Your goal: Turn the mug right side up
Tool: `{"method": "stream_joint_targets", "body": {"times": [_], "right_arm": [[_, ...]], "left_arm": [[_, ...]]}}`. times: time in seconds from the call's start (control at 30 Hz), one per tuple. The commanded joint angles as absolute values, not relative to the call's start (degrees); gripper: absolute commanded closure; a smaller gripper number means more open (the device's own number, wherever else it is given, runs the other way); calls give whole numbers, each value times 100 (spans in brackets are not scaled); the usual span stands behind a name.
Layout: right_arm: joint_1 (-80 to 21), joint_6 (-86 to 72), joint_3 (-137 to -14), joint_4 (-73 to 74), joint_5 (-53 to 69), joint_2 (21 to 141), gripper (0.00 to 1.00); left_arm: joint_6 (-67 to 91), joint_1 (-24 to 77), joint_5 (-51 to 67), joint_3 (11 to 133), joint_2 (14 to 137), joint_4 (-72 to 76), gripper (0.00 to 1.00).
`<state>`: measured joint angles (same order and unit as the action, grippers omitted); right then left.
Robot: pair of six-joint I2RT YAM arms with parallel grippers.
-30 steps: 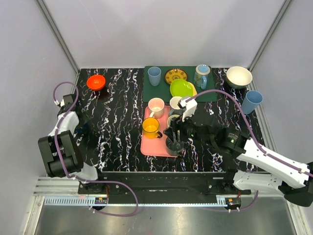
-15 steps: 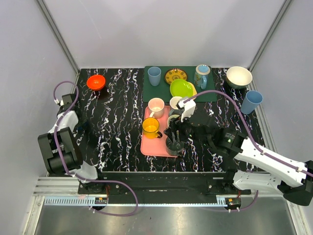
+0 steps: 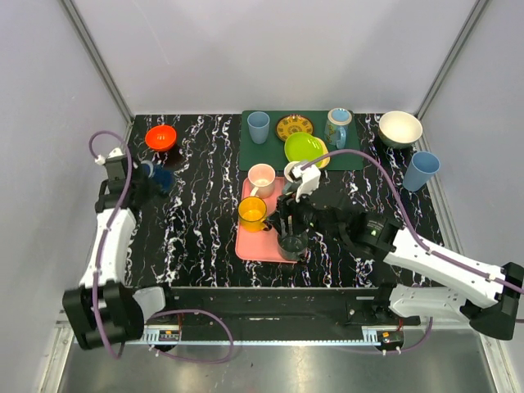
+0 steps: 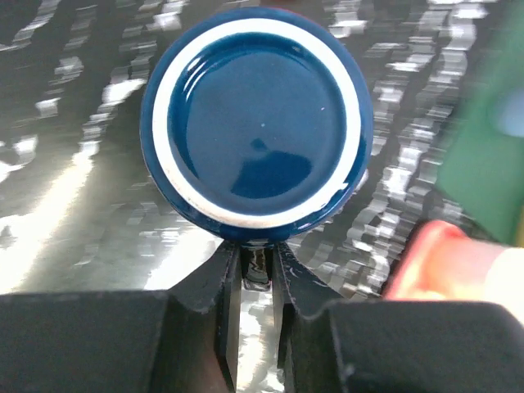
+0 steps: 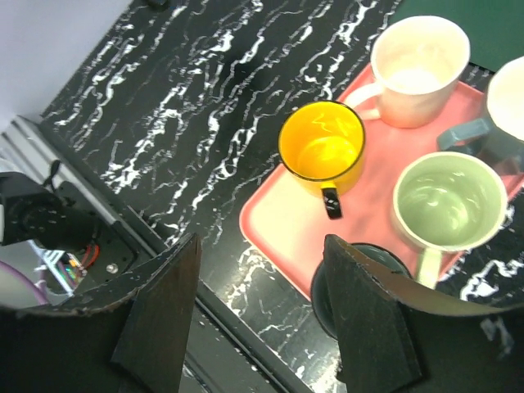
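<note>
No writing can be read in any view.
No word, brand, number or sign is made out on the dark blue mug (image 4: 255, 123), the pink tray (image 3: 254, 244) or the patterned plate (image 3: 294, 127) near the far edge of the worktop (image 3: 196, 205); its ornament is too small.

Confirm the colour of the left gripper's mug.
Dark blue mug, white ring on its base; clearest in left wrist view.

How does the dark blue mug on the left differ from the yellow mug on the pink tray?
Colour: the blue mug is dark blue with a white ring on its base, while the yellow mug is yellow with a black rim and handle.
Pose: the yellow mug stands upright on the pink tray, opening up. The blue mug turns its base to the left wrist camera.
Hold: the left tool is shut on the blue mug, and nothing touches the yellow mug.
Both are glossy.
</note>
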<state>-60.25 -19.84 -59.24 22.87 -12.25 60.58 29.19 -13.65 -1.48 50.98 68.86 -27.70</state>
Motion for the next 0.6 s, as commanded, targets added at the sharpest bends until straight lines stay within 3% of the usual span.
{"method": "stream_joint_targets", "body": {"times": [0.0, 0.17, 0.27, 0.33, 0.4, 0.57], "right_arm": [[-6029, -2188, -5994, 1433, -915, 6135, 33], [-6021, -2469, -6065, 994, -599, 6153, 32], [-5698, -2890, -6082, 660, 400, 6170, 30], [-5320, -3566, -5995, 73, 1850, 6205, 27], [-4828, -4581, -5523, -1387, 2929, 6179, 21], [-4483, -5721, -5264, -2952, 3928, 6564, 9]], "left_arm": [[3882, -687, 1045, 5133, 5716, -1865, 100], [4832, -255, 2263, 4536, 4705, -749, 100], [5623, -71, 2986, 4158, 4317, 376, 100], [6185, 269, 3154, 3886, 4167, 1157, 100], [6860, 508, 3348, 3570, 3930, 2095, 100], [7750, 808, 3630, 3357, 3613, 3479, 100]]}}
